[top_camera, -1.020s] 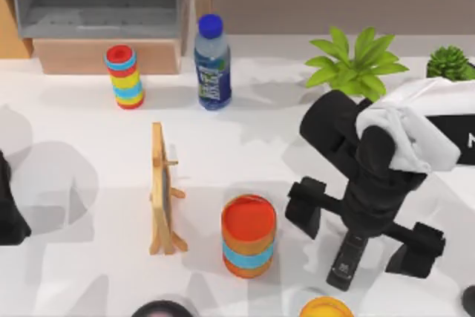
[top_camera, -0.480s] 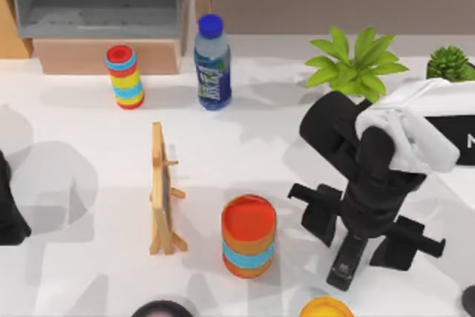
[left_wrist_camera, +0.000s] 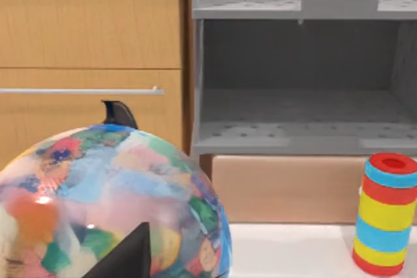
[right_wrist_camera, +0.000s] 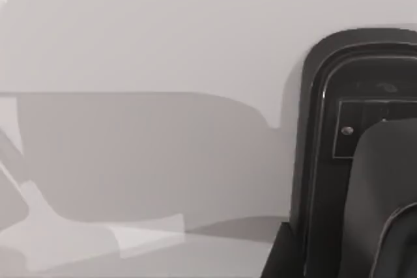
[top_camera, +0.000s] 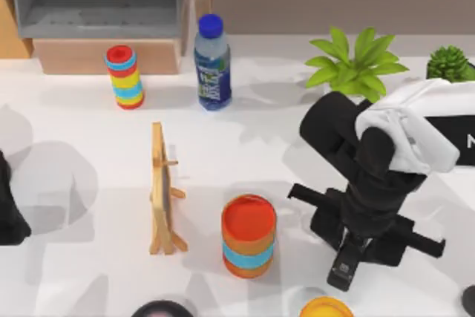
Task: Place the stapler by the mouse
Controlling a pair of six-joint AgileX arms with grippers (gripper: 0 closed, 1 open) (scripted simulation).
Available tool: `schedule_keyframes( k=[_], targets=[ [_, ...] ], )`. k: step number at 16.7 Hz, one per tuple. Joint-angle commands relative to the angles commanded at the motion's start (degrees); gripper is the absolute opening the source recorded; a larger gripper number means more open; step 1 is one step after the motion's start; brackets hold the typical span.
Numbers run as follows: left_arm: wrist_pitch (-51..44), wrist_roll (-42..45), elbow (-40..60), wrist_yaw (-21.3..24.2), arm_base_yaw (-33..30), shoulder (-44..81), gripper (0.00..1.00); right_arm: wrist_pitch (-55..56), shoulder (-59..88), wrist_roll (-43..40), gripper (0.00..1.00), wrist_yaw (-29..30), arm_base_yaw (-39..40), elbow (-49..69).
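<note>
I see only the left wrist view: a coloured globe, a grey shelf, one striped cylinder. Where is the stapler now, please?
Observer: In the top view the stapler lies on the right side of the table, near its front edge, to the right of the big orange cylinder.
Operator: Does a gripper have it?
Observer: Yes. The right gripper is down over it, with its fingers closed on the stapler's two long sides.
Operator: And my left arm?
Observer: The left arm sits parked at the table's left edge.
</note>
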Motion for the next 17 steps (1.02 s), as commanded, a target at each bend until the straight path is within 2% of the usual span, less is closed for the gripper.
schedule_keyframes(
  k=[7, 17],
  targets=[
    [0.0, 0.0, 0.0, 0.0, 0.0, 0.0, 1.0, -0.18, -0.06, -0.06, 0.0, 0.01, -0.08, -0.02],
    [0.0, 0.0, 0.0, 0.0, 0.0, 0.0, 1.0, -6.72, -3.35, -0.04, 0.0, -0.01, -0.09, 3.48]
  ],
)
